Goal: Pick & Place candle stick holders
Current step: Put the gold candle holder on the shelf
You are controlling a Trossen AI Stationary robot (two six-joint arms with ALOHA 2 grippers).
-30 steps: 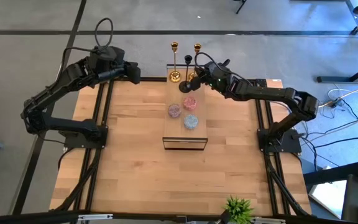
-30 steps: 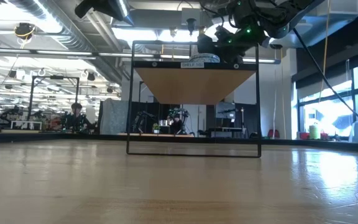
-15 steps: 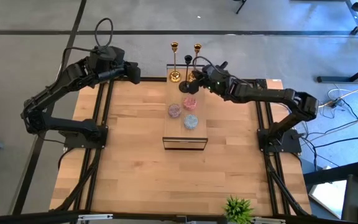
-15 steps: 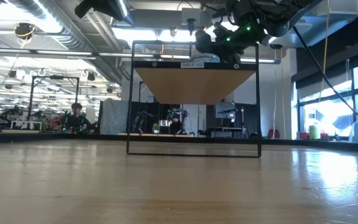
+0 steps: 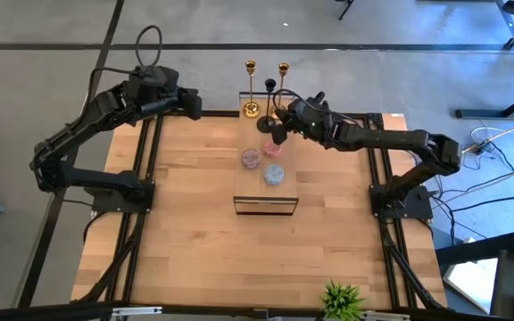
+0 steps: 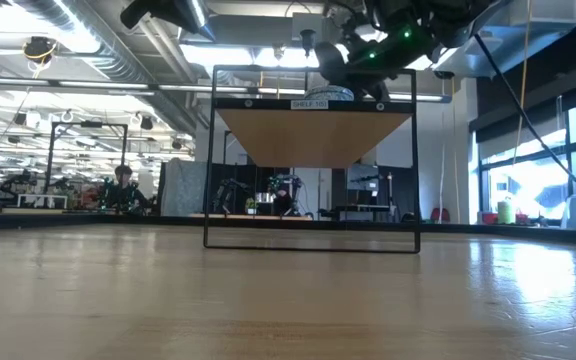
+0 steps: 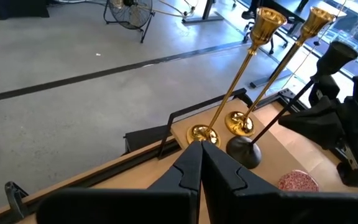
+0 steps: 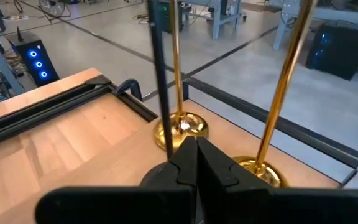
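Three candle stick holders stand on their round bases at the far end of a raised wooden shelf (image 5: 259, 191): two gold ones (image 5: 251, 89) (image 5: 283, 85) and a black one (image 5: 269, 105). My right gripper (image 8: 189, 148) is shut. It reaches over the shelf from the right, its tips low beside the black holder's stem (image 8: 159, 81), with the gold stems (image 8: 284, 81) beyond. My left gripper (image 7: 199, 158) is shut and hangs left of the shelf's far end (image 5: 194, 105), pointing at the holders and apart from them. My right gripper's shut fingertips (image 8: 180, 152) stand right next to the lower stem of the black holder (image 8: 165, 134), coming level from the table's right. Whether they touch it I cannot tell. The holder stands upright on its base on the shelf.
Two pink round discs (image 5: 251, 158) (image 7: 298, 180) and a blue one (image 5: 274, 174) lie on the shelf top near the holders. The shelf's black frame (image 6: 311, 245) stands on the table's middle. A small green plant (image 5: 342, 299) sits at the near edge.
My right gripper, staying shut, has swung toward the table's near edge. It has come in over the shelf, closer to the black holder's base. All three holders stand where they were.
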